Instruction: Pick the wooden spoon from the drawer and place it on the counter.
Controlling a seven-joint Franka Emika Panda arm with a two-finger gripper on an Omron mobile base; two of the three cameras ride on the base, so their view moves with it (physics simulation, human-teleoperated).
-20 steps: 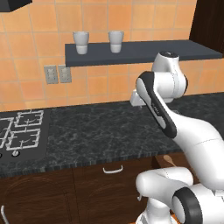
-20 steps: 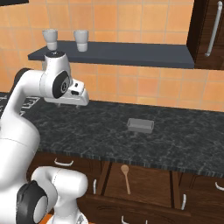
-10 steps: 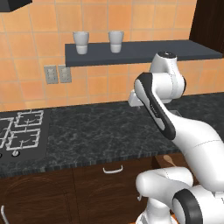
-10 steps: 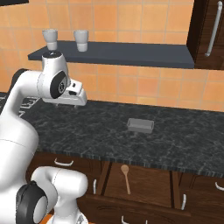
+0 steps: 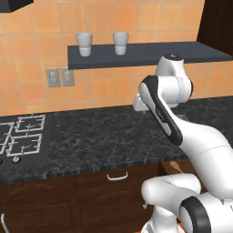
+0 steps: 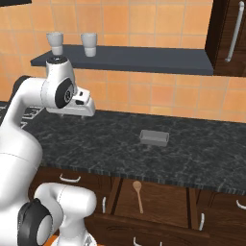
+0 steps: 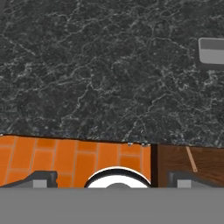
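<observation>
While wooden spoon (image 6: 138, 194) lies in drawer (image 6: 158, 202), hand (image 6: 80, 115) width unclear.

This is a home kitchen, rendered in simulation. A long black stone counter (image 6: 202, 153) veined with grey-white runs across the room, and at 9 o'clock in the left base view a gas hob (image 5: 20, 141) is set into it. Orange wall tiles (image 5: 36, 54) rise behind, carrying a pair of wall sockets (image 5: 60, 77). At 12 o'clock a dark grey wall shelf (image 6: 144, 60) holds two pale cups (image 6: 88, 44). Dark wooden cabinets (image 5: 91, 200) with curved handles sit below, and an open drawer (image 6: 158, 197) at 6 o'clock holds a wooden spoon (image 6: 138, 193).
</observation>
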